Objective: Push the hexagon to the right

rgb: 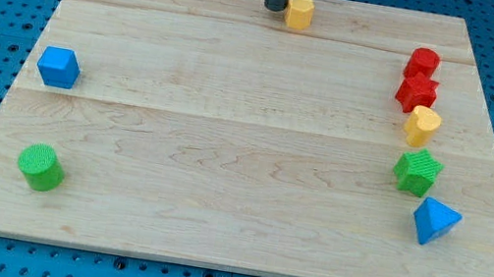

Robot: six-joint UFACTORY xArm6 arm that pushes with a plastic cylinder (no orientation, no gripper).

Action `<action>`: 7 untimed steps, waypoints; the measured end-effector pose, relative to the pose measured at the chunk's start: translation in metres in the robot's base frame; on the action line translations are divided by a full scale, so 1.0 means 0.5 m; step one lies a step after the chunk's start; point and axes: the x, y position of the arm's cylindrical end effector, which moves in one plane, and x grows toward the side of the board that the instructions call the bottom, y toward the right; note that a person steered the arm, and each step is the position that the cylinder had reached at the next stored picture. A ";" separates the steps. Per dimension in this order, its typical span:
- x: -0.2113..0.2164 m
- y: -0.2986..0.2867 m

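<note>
My tip [275, 8], a bare rod with no jaws to report, stands touching the yellow hexagon's [299, 13] left side at the board's [224, 155] top edge, so the push runs rightward.

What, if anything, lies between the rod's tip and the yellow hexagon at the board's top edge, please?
Nothing: in the camera view my tip sits right against the left side of the yellow hexagon, with no block between them.

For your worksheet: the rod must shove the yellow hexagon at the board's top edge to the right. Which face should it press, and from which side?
Press the yellow hexagon on its left-facing side, coming from the view's left. My tip already sits there, close against it or touching. The block's short, upright sides give a flat face to push, and a centred push should keep it from spinning off the wooden board.
</note>
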 end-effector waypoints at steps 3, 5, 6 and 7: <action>0.074 0.127; 0.163 0.154; 0.163 0.231; 0.177 0.216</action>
